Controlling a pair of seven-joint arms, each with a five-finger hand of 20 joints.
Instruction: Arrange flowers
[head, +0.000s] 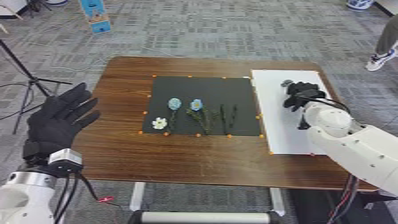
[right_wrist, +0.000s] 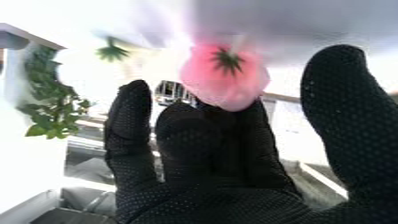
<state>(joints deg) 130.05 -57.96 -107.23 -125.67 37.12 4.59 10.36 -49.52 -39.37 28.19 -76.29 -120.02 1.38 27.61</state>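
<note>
The fingers (right_wrist: 131, 120) of the right hand (head: 305, 95) are parted rather than pressed together, and the thumb stands well away from them. Nothing is seen pinched between thumb and fingers. Taking the way the fingers point as twelve o'clock in the right wrist view, the pink bloom (right_wrist: 218, 80) lies at twelve, just at the tips of the middle fingers and on the near side of the gap to the thumb. Its green sepals (right_wrist: 228, 61) face the camera. The fingertips overlap the bloom's edge there; whether they touch it, I cannot tell. By that same clock, a spiky green piece (right_wrist: 113, 53) is at eleven, apart from the fingers, and leafy greenery (right_wrist: 53, 102) at ten.

In the head view the right hand is over the white sheet (head: 289, 135), a little past the sheet's twelve o'clock, with a small grey thing (head: 287, 83) just beside it at its eleven. The sheet lies toward three o'clock on the brown desk (head: 178, 165).

Near the desk's middle is a dark mat (head: 204, 87). On it, a pale blue bloom (head: 174, 103) lies at nine o'clock, a blue flower (head: 196, 105) near the centre, a white flower (head: 159, 123) at eight, and slim green stems (head: 223, 115) around four.

The left hand (head: 58, 117) is beyond the desk's edge at nine o'clock, its fingers spread and pointing toward two.
</note>
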